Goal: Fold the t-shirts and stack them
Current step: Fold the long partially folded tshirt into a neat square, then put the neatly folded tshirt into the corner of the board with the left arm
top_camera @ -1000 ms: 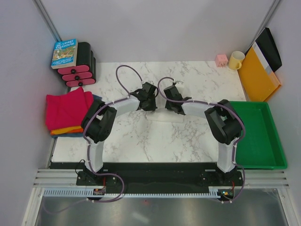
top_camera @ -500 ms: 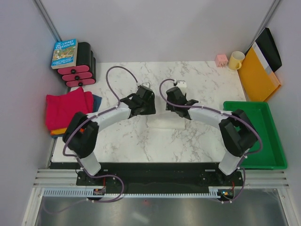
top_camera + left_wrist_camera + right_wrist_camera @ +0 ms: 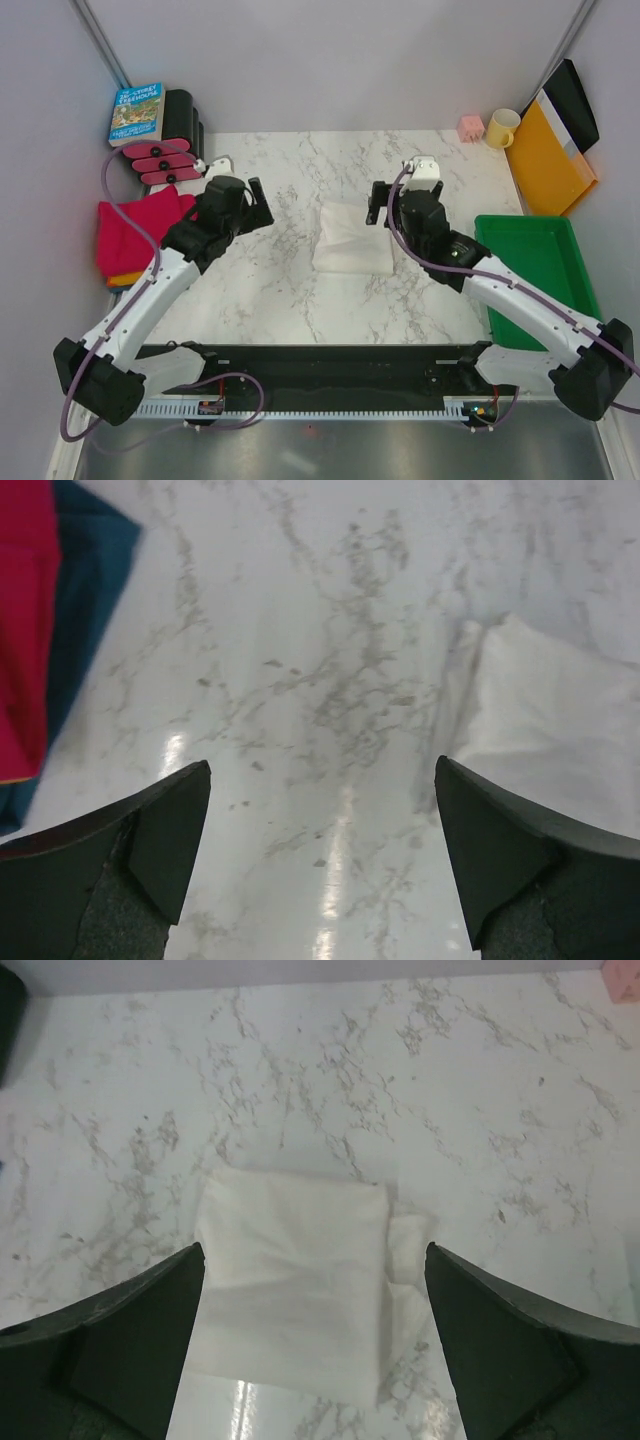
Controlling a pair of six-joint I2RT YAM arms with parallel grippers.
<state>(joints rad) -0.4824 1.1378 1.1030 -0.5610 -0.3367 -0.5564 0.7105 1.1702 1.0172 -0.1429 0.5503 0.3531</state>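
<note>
Magenta shirt covers most of the orange shirt; blue shirt cut off at the edge.

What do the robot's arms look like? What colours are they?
The left arm and the right arm are built the same: smooth white tubes joined by chunky, rounded black joints. A thin purple cable runs along each one and loops out near the wrist. The left pincer and the right pincer are black, each with two dark wedge-shaped fingers.
</note>
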